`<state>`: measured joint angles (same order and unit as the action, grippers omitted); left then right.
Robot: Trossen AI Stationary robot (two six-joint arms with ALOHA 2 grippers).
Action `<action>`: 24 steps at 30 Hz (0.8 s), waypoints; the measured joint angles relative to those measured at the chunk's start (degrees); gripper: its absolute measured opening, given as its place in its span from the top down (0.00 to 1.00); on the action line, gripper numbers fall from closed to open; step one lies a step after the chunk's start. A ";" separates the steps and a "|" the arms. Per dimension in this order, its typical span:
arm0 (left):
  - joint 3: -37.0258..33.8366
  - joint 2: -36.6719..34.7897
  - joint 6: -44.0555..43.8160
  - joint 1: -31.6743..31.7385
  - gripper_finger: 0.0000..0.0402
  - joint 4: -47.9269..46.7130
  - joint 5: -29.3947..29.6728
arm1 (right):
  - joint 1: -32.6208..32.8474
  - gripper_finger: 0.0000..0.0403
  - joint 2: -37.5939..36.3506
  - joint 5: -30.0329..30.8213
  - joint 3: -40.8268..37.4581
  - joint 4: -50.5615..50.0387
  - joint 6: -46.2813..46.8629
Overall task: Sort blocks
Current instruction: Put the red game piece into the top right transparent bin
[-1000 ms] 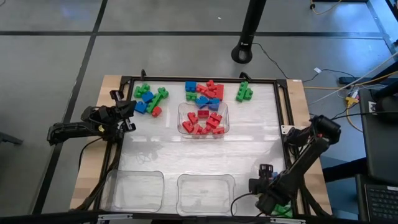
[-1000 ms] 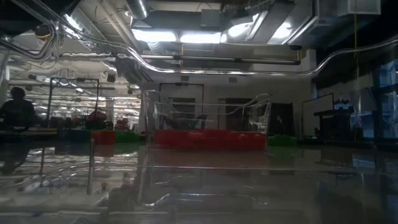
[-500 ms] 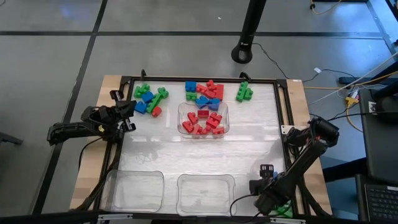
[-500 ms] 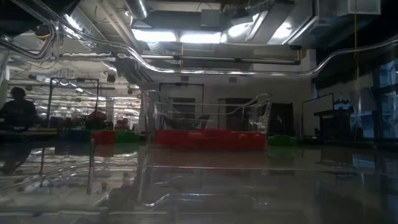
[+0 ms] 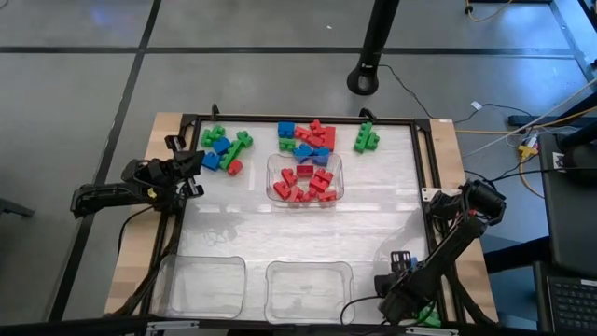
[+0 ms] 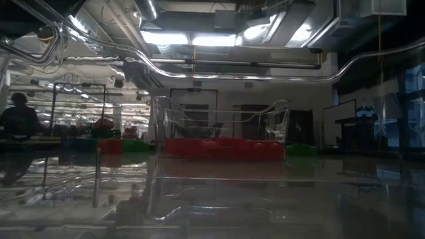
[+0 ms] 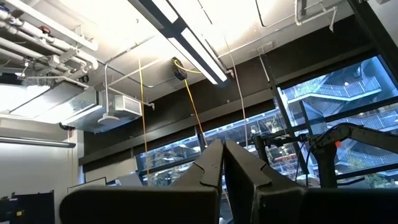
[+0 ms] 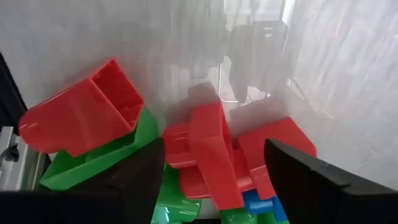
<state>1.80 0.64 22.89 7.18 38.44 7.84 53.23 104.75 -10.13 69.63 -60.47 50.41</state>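
Observation:
Loose red, green and blue blocks lie along the table's far side: a left group (image 5: 224, 149), a middle group (image 5: 306, 137) and a green one (image 5: 366, 138). A clear tray (image 5: 305, 179) holds several red blocks. At the near right corner my right gripper (image 8: 214, 180) points down, open, over a small pile. Its fingers stand on either side of a red block (image 8: 208, 149) that lies on green (image 8: 93, 168) and blue ones. I cannot tell whether they touch it. My left gripper (image 5: 194, 173) waits shut at the table's left edge, tilted upward.
Two clear trays (image 5: 201, 285) (image 5: 308, 289) stand at the near edge, left of my right arm. A black frame (image 5: 429, 159) runs round the white table top. In the low view the tray of red blocks (image 6: 219, 147) shows mid-table.
My right gripper has turned and tipped a little over the pile at the near right corner, sinking slightly. The blocks and trays lie as before.

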 joint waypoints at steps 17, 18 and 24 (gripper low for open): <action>-0.01 0.00 0.02 0.00 0.99 -0.07 0.00 | 0.06 0.33 0.24 3.06 0.00 -0.77 -4.16; -0.02 -0.02 0.02 -0.02 0.99 -0.07 0.00 | 0.06 0.33 0.31 3.06 0.00 -0.85 -4.28; 0.00 0.00 0.05 -0.01 0.99 -0.05 0.00 | 0.04 0.33 0.39 4.89 -0.84 -1.44 -5.48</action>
<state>1.80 0.64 22.94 7.17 38.39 7.84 53.28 105.14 -5.24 68.79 -61.91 44.93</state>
